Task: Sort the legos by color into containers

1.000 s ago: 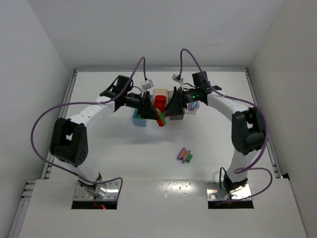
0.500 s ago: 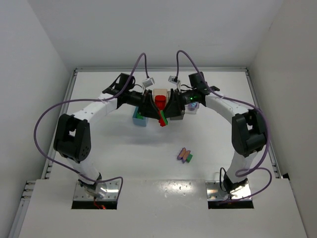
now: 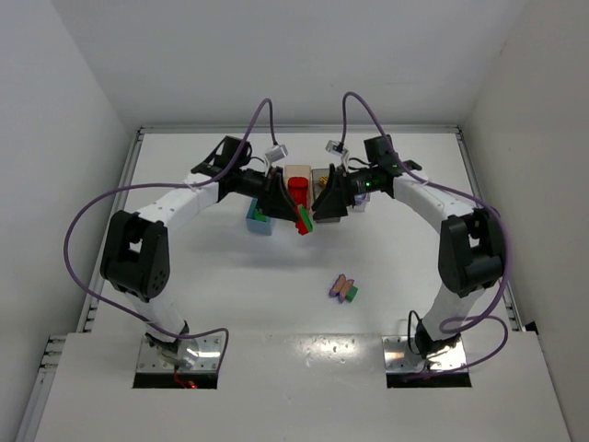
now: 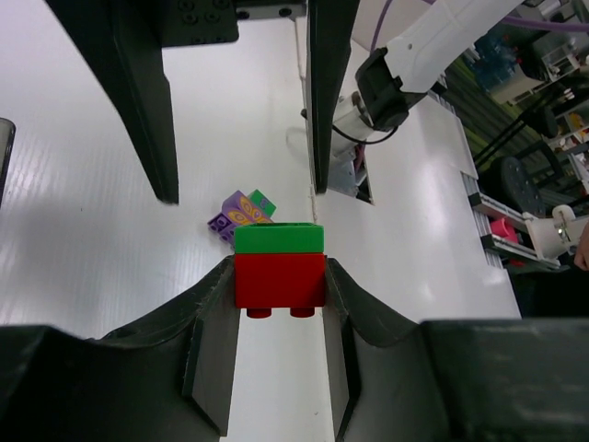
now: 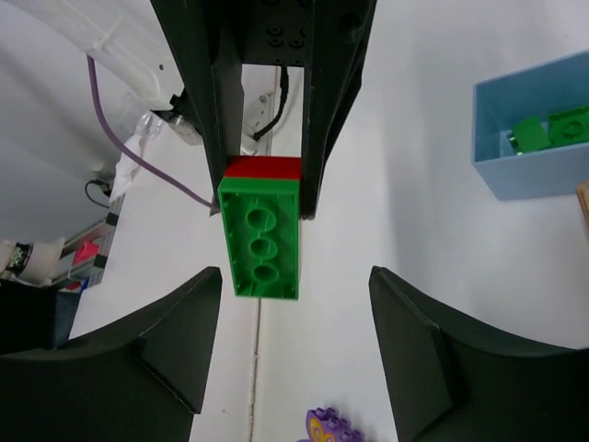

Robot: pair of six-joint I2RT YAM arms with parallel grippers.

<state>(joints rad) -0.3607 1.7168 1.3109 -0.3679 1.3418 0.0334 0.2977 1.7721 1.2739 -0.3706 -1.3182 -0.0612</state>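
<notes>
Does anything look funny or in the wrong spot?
A red-and-green stack is stuck together in the left end effector, and a purple-and-green clump lies alone on the table, away from the bins.

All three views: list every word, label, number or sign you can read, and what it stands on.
No readable text in any view.
The purple lego shows a yellow squiggle, too small to read as text.
The red-and-green lego stack in the left claw is plain.
</notes>
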